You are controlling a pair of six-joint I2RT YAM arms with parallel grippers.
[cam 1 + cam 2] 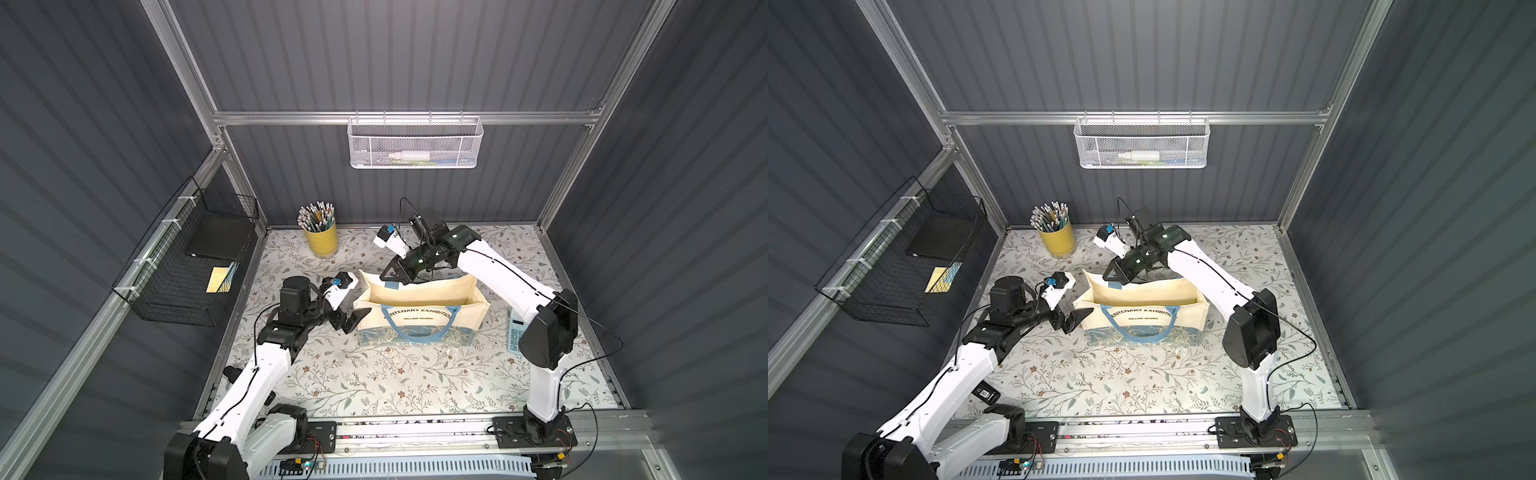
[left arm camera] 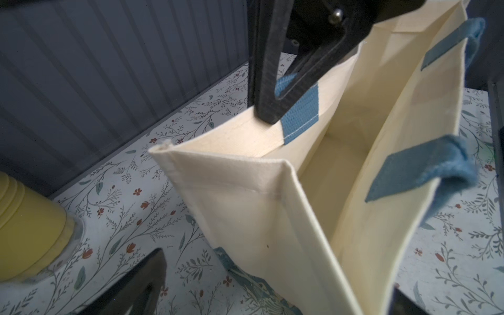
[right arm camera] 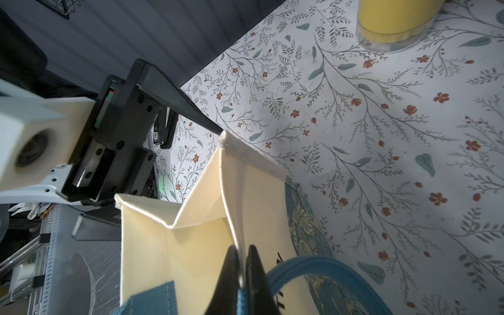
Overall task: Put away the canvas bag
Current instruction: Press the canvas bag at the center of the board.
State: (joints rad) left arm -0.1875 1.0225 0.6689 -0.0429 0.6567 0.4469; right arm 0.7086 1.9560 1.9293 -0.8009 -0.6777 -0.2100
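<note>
Cream canvas bag (image 1: 424,297), upright, mouth open, blue-handled, floral-banded at base.

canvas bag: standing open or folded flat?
Upright and open: the canvas bag stands on its base, cream interior visible in both top views.

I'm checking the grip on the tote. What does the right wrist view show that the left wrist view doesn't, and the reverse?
Only right wrist: both fingers of the right claw shut on the rim of the canvas bag, and the left claw open beside the bag's end. Only left wrist: the bag's inside down to its floor, nothing seen in it. Both: the bag, the yellow cup, the floral table.
</note>
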